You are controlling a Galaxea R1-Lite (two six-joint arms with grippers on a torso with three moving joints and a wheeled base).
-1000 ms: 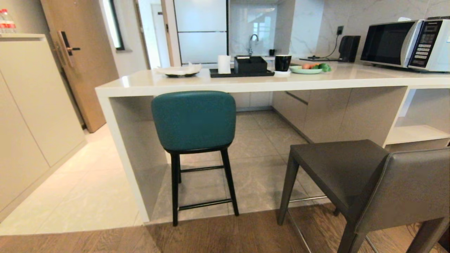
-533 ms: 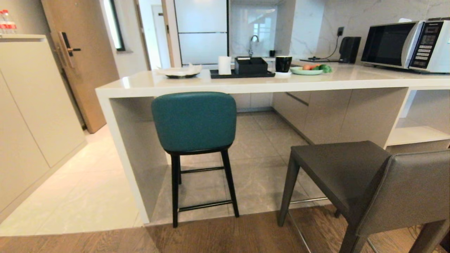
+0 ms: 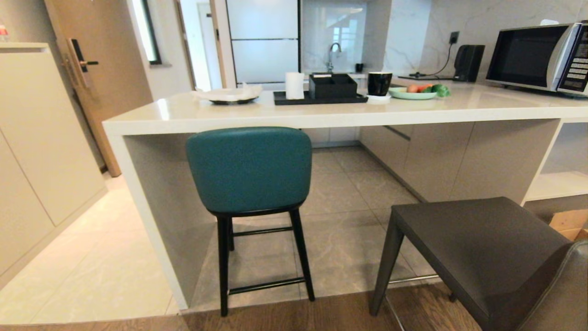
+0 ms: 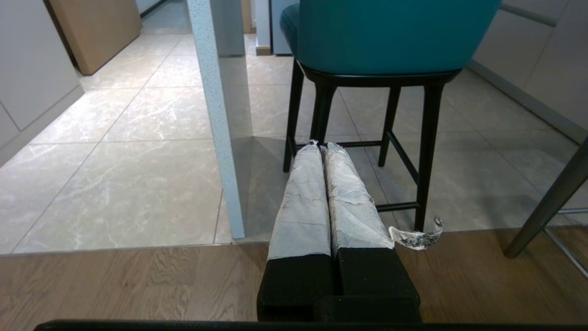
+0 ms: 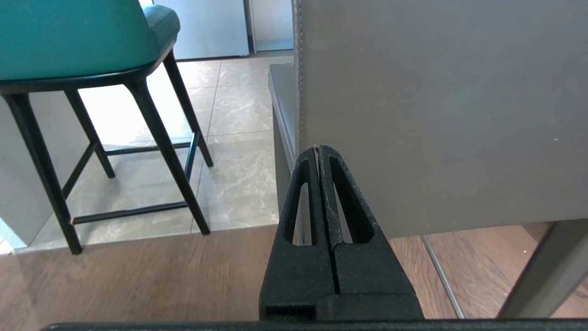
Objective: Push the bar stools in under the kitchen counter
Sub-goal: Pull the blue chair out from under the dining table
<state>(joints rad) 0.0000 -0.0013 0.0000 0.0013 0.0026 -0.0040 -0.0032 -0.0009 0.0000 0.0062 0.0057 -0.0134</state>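
Fingers of the left gripper (image 4: 320,146), wrapped in worn white tape, were pressed together with nothing between them, held low over the brown wood floor (image 4: 115,285) and pointing toward the teal leather stool with a curved rounded back and thin black legs (image 4: 381,41). The right gripper (image 5: 319,148), its black slotted fingers likewise closed flat on each other and empty, sat just behind the boxy back of the grey leather stool with grey legs (image 5: 436,115); whether the tips touched that back could not be told. In the head view neither arm appeared. The teal stool (image 3: 250,168) stood at the left end of the long glossy off-white counter (image 3: 321,115), its back just in front of the slab's edge and its seat beneath the top. The grey stool (image 3: 482,250) stood to its right, well out from the counter, on the wood floor at the edge of the grey tiles (image 3: 349,230). On the counter rested a black tray (image 3: 317,98), a black mug (image 3: 379,83), a green plate of vegetables (image 3: 411,94) and a microwave (image 3: 535,55).
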